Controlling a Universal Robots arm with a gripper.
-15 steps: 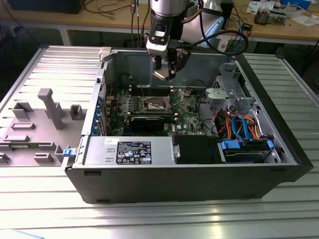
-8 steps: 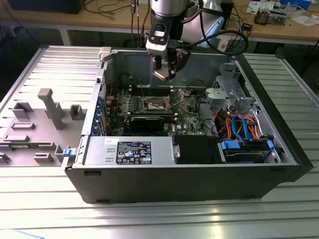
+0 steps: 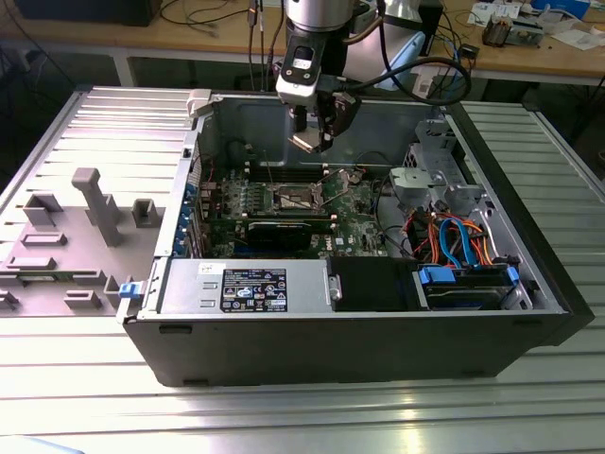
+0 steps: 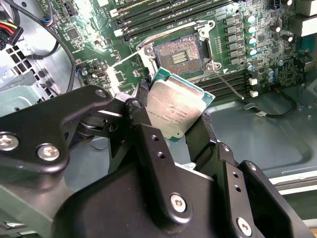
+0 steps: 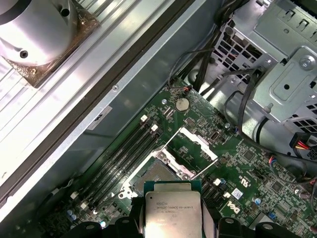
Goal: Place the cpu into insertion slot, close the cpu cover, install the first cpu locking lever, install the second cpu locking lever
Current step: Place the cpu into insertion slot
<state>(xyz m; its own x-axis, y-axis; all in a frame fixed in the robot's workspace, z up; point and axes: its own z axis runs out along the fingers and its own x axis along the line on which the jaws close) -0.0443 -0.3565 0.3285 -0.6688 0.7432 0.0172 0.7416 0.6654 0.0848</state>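
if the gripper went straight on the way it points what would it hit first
Probably the open insertion slot, ahead of the cpu the gripper holds; the raised cpu cover stands close beside, depth unclear.

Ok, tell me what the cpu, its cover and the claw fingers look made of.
The cpu: metal top, brushed silvery-grey with a dull glare; green board-like edge around it.
The cpu cover: thin sheet metal, bright silver, probably steel.
The claw fingers: matte black with screw heads; likely coated metal, possibly plastic.
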